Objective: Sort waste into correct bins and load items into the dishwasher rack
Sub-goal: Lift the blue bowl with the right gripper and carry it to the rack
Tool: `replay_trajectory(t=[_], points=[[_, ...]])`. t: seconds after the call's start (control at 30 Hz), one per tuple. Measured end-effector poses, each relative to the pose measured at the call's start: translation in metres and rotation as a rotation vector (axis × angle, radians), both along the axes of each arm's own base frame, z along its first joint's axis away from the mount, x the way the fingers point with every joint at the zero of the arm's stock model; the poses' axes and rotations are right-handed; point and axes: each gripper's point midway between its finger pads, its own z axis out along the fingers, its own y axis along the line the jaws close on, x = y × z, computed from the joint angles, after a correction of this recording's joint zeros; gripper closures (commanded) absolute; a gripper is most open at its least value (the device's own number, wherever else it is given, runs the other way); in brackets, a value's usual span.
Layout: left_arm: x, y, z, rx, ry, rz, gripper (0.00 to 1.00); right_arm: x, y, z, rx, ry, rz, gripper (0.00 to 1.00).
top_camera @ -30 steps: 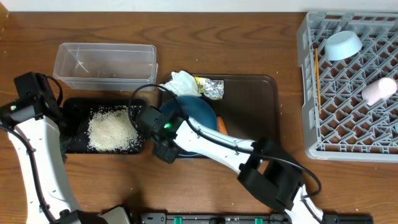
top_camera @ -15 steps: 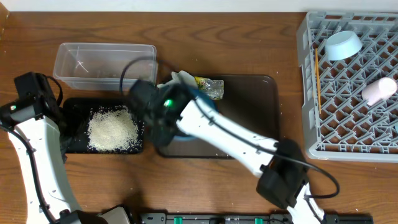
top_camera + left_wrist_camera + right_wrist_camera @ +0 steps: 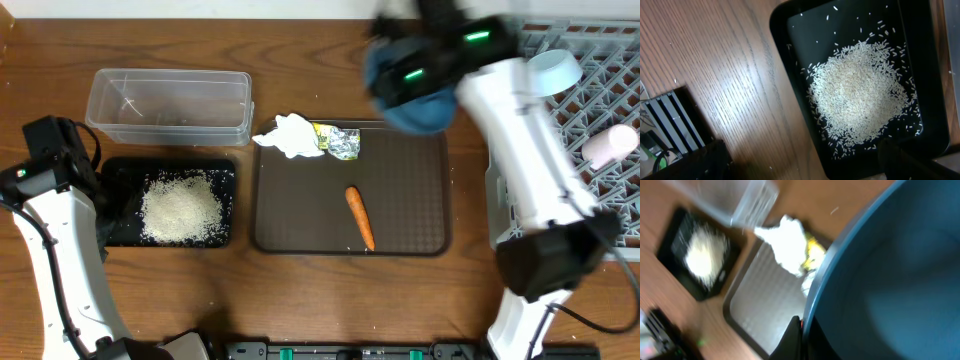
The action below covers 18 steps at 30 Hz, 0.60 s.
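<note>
My right gripper (image 3: 400,85) is shut on the rim of the large dark-blue bowl (image 3: 412,92) and holds it in the air at the back, just left of the grey dishwasher rack (image 3: 560,220); the bowl fills the right half of the right wrist view (image 3: 890,275). White rice (image 3: 182,208) lies heaped in the black bin (image 3: 120,232), also in the left wrist view (image 3: 860,95). The clear tub (image 3: 170,105) stands behind it. The tissue (image 3: 292,134), foil wrapper (image 3: 338,141) and carrot (image 3: 360,216) lie on the brown tray (image 3: 410,200). My left gripper (image 3: 800,170) is open above the black bin's edge.
The rack holds a small light-blue bowl (image 3: 552,72), a white cup (image 3: 610,146) and chopsticks (image 3: 510,120). Loose rice grains lie scattered in the black bin. A black unit (image 3: 670,130) sits by the table edge in the left wrist view.
My right arm lifted the dark-blue bowl off the brown tray and swung it up and right toward the rack. The carrot now shows fully. The left arm has not moved.
</note>
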Motion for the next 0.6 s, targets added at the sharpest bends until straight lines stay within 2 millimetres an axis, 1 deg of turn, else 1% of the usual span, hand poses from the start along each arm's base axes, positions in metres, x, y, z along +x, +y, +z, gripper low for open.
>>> replay_trajectory(t=[0.07, 0.1, 0.13, 0.2, 0.27, 0.3, 0.33, 0.37, 0.47, 0.5, 0.6], points=[[0.0, 0.0, 0.0, 0.0, 0.0, 0.0, 0.02, 0.014, -0.042, 0.018, 0.079, -0.031, -0.051, 0.99], [0.0, 0.0, 0.0, 0.0, 0.0, 0.0, 0.01, 0.018, -0.058, 0.023, 0.107, -0.044, -0.067, 0.99], [0.0, 0.0, 0.0, 0.0, 0.0, 0.0, 0.02, 0.024, -0.081, 0.029, 0.142, -0.062, -0.092, 0.99], [0.0, 0.0, 0.0, -0.001, 0.0, 0.0, 0.02, 0.031, -0.114, 0.037, 0.193, -0.097, -0.127, 0.99], [0.0, 0.0, 0.0, 0.0, 0.0, 0.0, 0.02, 0.038, -0.155, 0.048, 0.242, -0.159, -0.169, 0.99], [0.0, 0.0, 0.0, -0.001, 0.0, 0.0, 0.02, 0.041, -0.169, 0.053, 0.259, -0.185, -0.182, 0.99], [0.0, 0.0, 0.0, 0.0, 0.0, 0.0, 0.02, 0.043, -0.189, 0.06, 0.279, -0.224, -0.203, 0.99], [0.0, 0.0, 0.0, 0.0, -0.001, 0.0, 0.02, 0.044, -0.211, 0.067, 0.301, -0.266, -0.224, 0.99], [0.0, 0.0, 0.0, 0.0, 0.0, 0.0, 0.02, 0.043, -0.261, 0.086, 0.344, -0.379, -0.265, 0.99], [0.0, 0.0, 0.0, 0.0, -0.001, 0.0, 0.02, 0.041, -0.276, 0.095, 0.359, -0.425, -0.269, 0.99], [0.0, 0.0, 0.0, 0.0, -0.001, 0.0, 0.02, 0.033, -0.31, 0.116, 0.397, -0.547, -0.254, 0.99]])
